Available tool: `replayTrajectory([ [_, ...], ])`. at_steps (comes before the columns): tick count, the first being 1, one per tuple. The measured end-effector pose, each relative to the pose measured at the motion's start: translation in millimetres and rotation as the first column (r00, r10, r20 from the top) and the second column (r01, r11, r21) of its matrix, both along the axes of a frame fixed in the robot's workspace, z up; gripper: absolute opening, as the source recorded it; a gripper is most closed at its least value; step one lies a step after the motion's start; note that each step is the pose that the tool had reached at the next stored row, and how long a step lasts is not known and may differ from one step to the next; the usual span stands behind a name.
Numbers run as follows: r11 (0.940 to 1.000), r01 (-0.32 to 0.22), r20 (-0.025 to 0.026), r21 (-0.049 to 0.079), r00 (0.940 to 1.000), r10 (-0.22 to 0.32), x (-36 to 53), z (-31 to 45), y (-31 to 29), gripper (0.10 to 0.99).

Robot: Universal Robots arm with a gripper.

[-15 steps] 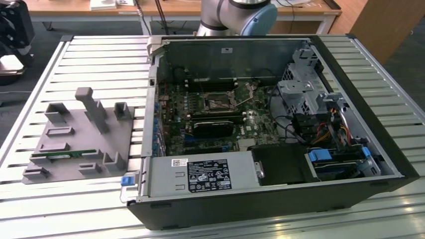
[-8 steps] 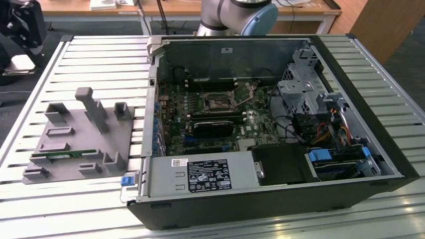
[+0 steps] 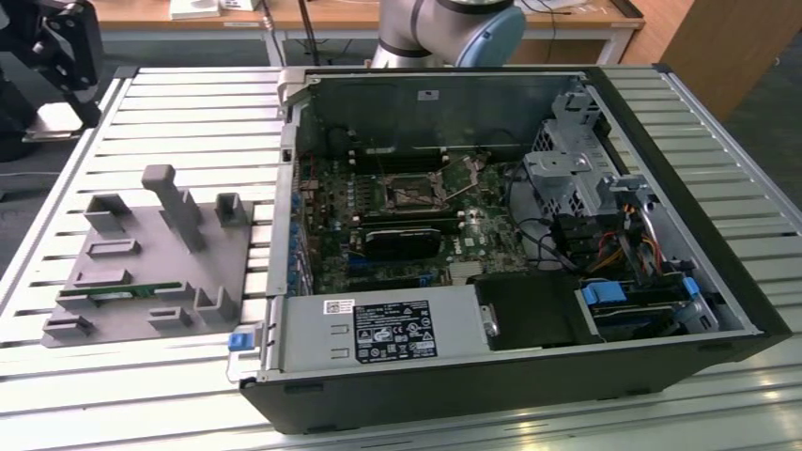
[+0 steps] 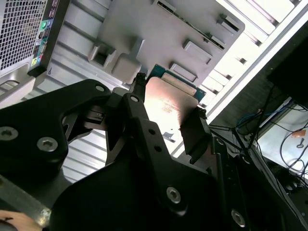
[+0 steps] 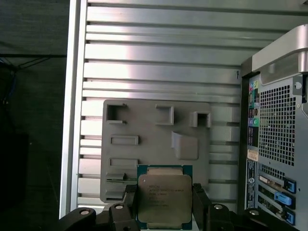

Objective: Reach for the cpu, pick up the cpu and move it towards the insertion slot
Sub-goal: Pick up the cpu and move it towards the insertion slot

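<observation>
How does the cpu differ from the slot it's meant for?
The cpu is a pale silvery plate with a green edge; the slot is dark inside a metal frame. The cpu is clamped in the gripper outside the case; the slot sits fixed on the board inside it. Both are square.

The exterior view looks down at a slant from afar; both wrist views sit close behind the black pincer [image 5: 165,192] [image 4: 169,98]. All share the flat grey plastic holder plate [image 3: 157,268] [image 5: 154,144] [image 4: 159,29].

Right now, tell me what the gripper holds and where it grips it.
The gripper holds the cpu, its fingers clamped on two opposite side edges.
</observation>
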State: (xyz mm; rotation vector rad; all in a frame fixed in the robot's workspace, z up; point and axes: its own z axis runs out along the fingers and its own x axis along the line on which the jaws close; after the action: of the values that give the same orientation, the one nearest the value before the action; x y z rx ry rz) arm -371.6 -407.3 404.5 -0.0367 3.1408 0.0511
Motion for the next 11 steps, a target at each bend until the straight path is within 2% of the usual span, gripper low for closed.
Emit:
replayTrajectory([
  [11,1.0000,0.000,0.0000,0.000,1.0000,0.000,13.1,0.0,0.0,0.541],
])
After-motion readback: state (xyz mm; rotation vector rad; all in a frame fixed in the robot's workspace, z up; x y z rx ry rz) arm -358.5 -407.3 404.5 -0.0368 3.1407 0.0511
